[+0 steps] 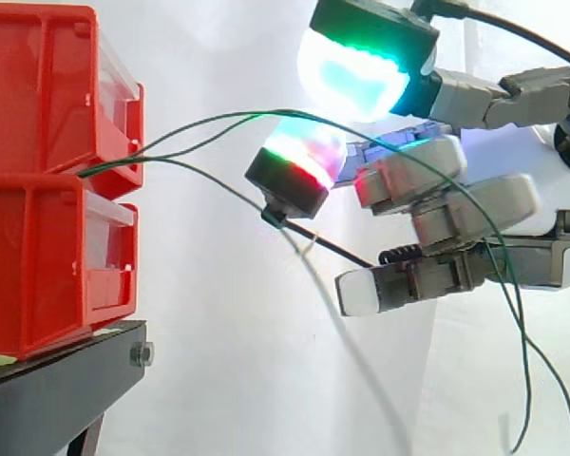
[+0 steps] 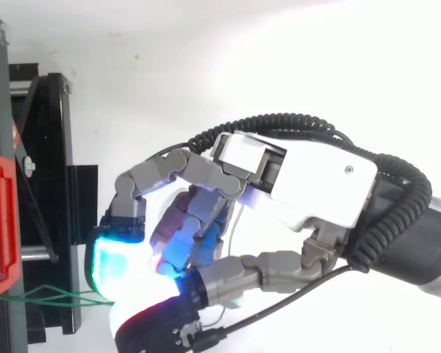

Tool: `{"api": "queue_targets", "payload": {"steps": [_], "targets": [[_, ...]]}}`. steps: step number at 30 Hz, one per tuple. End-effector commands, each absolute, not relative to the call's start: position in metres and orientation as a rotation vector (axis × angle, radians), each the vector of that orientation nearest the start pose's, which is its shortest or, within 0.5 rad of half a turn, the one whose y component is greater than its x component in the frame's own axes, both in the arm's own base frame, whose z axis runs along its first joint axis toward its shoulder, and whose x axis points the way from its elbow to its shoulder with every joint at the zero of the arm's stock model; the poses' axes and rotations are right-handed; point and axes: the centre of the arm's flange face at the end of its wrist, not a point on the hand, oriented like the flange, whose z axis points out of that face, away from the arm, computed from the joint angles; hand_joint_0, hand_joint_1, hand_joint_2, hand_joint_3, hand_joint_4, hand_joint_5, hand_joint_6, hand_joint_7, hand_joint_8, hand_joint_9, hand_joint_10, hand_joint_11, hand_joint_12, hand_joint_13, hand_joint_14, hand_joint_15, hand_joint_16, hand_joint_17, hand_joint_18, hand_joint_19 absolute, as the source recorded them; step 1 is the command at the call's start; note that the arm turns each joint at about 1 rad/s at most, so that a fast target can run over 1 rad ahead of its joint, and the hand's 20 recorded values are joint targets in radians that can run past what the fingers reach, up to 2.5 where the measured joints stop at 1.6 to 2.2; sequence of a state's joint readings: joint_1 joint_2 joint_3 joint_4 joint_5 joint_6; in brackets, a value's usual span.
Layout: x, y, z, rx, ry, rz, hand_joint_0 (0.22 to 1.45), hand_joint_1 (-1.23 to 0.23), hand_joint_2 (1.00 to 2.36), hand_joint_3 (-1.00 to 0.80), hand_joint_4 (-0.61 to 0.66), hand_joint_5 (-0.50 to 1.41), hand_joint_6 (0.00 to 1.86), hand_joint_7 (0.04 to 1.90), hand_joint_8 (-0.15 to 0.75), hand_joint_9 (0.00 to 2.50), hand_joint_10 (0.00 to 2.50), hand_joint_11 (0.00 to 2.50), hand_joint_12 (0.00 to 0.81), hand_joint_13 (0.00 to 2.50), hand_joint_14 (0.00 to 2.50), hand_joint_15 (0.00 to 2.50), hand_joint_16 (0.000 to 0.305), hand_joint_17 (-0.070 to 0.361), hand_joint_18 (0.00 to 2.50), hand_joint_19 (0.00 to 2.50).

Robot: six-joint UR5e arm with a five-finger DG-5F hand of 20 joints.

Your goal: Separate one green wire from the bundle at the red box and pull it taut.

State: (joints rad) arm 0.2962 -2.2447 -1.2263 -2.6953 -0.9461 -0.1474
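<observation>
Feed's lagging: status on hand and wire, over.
Hand at the green wires off the red bins, grip unclear. One strand loops over it, slack. Nothing blocking.

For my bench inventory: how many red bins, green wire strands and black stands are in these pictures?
Red bins: 2
Green wire strands: 3
Black stand: 1
Total: 6

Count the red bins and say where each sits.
2. The upper red bin sits stacked on the lower red bin, which rests on the black stand; others may lie beyond the frame.
</observation>
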Motion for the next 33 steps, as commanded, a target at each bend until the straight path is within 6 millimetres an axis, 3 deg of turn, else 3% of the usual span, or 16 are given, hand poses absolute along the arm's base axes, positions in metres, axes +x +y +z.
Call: {"api": "queue_targets", "payload": {"steps": [1, 12, 14, 15, 17, 18, 20, 25, 27, 29, 33], "targets": [[0.753, 0.029, 0.279, 1.223, 0.948, 0.933, 0.59, -0.70, 1.00, -0.50, 0.24, -0.21, 0.89, 1.05, 0.330, 1.45, 0.01, 1.55, 0.376, 1.76, 0.01, 1.42, 0.065, 0.146, 1.00, 0.51], [0.752, 0.030, 0.277, 1.223, 0.946, 0.932, 0.59, -0.69, 1.00, -0.50, 0.24, -0.21, 0.88, 1.05, 0.322, 1.54, 0.00, 1.69, 0.365, 1.82, 0.04, 1.48, 0.065, 0.147, 1.03, 0.51], [0.753, 0.030, 0.277, 1.222, 0.946, 0.932, 0.60, -0.69, 1.00, -0.49, 0.24, -0.21, 0.88, 1.05, 0.315, 1.54, 0.35, 1.59, 0.358, 1.81, 0.21, 1.43, 0.066, 0.148, 1.05, 0.52], [0.753, 0.030, 0.277, 1.222, 0.946, 0.932, 0.60, -0.68, 1.00, -0.49, 0.24, -0.21, 0.88, 1.05, 0.317, 1.54, 0.42, 1.57, 0.363, 1.81, 0.24, 1.41, 0.066, 0.148, 1.05, 0.52], [0.752, 0.031, 0.276, 1.222, 0.950, 0.931, 0.60, -0.68, 1.00, -0.48, 0.24, -0.21, 0.88, 1.05, 0.311, 1.52, 0.95, 1.41, 0.360, 1.80, 0.48, 1.32, 0.066, 0.148, 1.08, 0.53], [0.751, 0.030, 0.275, 1.223, 0.950, 0.928, 0.60, -0.68, 1.00, -0.48, 0.24, -0.21, 0.88, 1.05, 0.310, 1.51, 0.96, 1.43, 0.361, 1.80, 0.50, 1.31, 0.066, 0.148, 1.08, 0.53], [0.751, 0.032, 0.273, 1.221, 0.948, 0.934, 0.61, -0.68, 1.00, -0.48, 0.24, -0.20, 0.88, 1.06, 0.306, 1.47, 1.37, 1.32, 0.361, 1.78, 0.63, 1.26, 0.066, 0.148, 1.10, 0.54], [0.750, 0.034, 0.268, 1.213, 0.930, 0.932, 0.60, -0.67, 1.00, -0.48, 0.24, -0.21, 0.88, 1.06, 0.307, 1.46, 1.42, 1.34, 0.360, 1.76, 0.80, 1.20, 0.066, 0.149, 1.11, 0.55], [0.750, 0.034, 0.268, 1.209, 0.920, 0.931, 0.60, -0.67, 1.00, -0.48, 0.25, -0.21, 0.88, 1.05, 0.306, 1.45, 1.52, 1.30, 0.358, 1.74, 1.07, 1.07, 0.067, 0.150, 1.14, 0.57], [0.751, 0.035, 0.269, 1.199, 0.914, 0.932, 0.60, -0.67, 1.00, -0.50, 0.25, -0.21, 0.88, 1.05, 0.311, 1.45, 1.99, 1.12, 0.359, 1.72, 1.36, 0.95, 0.067, 0.150, 1.19, 0.60], [0.751, 0.034, 0.269, 1.196, 0.913, 0.929, 0.60, -0.66, 1.00, -0.50, 0.26, -0.21, 0.88, 1.05, 0.312, 1.42, 2.32, 0.97, 0.355, 1.71, 1.50, 0.90, 0.067, 0.150, 1.24, 0.63]]}}
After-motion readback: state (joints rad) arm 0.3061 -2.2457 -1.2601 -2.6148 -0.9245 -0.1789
